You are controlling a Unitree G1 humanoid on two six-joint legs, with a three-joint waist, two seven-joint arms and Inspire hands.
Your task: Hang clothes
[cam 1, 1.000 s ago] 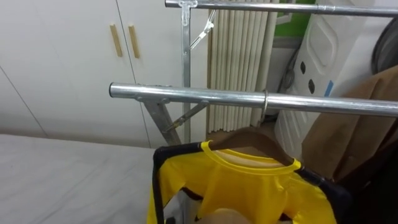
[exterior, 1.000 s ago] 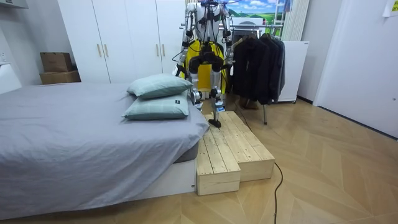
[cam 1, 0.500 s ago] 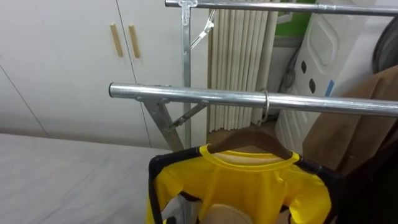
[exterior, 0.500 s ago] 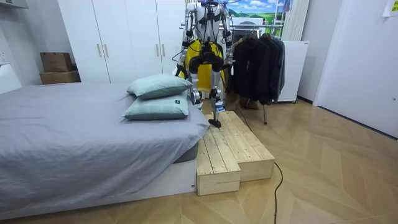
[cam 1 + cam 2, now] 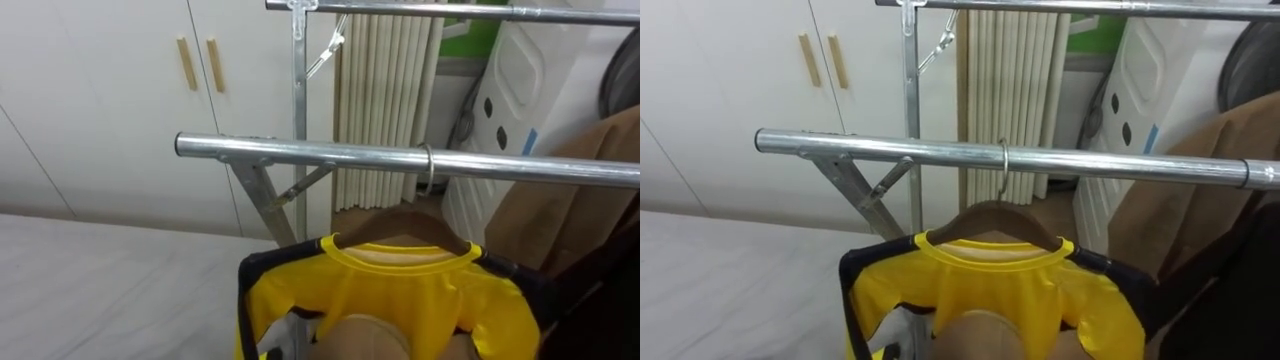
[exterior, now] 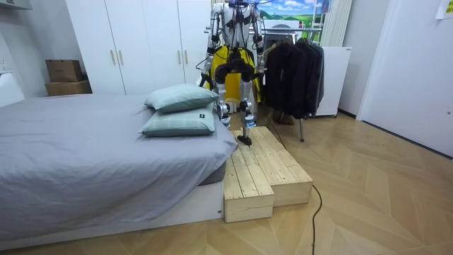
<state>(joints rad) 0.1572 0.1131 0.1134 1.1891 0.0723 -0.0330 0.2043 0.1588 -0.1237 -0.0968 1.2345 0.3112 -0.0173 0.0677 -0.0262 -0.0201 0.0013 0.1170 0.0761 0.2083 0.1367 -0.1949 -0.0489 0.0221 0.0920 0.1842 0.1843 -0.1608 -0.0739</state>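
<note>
Left hand: apart, together or clamped on something, I cannot tell.
Right hand: likewise, I cannot tell.
Robot: in the room view it stands upright on the wooden platform [image 6: 265, 166], its back to the camera, facing the rail with both arms hanging down at its sides.
Yellow shirt [image 5: 400, 295]: hangs on the hanger directly under the rail [image 5: 330, 153], neckline up, with dark trim at the shoulders. Its lower part runs off the bottom edge of the eye views.
Pale shape [image 5: 368, 338]: a rounded beige patch in front of the shirt, well below the rail; I cannot tell what it is.
Hanger [image 5: 405, 222]: dark wood, just below the rail, its arms inside the shirt's collar.
Hook [image 5: 427, 172]: metal, looped over the rail, toward the rail's right part.
Upright post [image 5: 297, 70]: behind the rail near its left end, rising to the upper bar.
Upper bar [image 5: 450, 13]: runs above and behind the rail.
Brown garment [image 5: 585, 200]: below the rail at its right end.
Ribbed cream panel [image 5: 385, 90]: behind the rail's middle.
Bed [image 5: 110, 285]: grey cover, below and left of the rail's left end.
Wardrobe [image 5: 100, 90]: white doors with two wooden handles, behind the rail to the left.
Dark coats [image 6: 294, 67]: in the room view, hanging on the room view's right of the robot.
</note>
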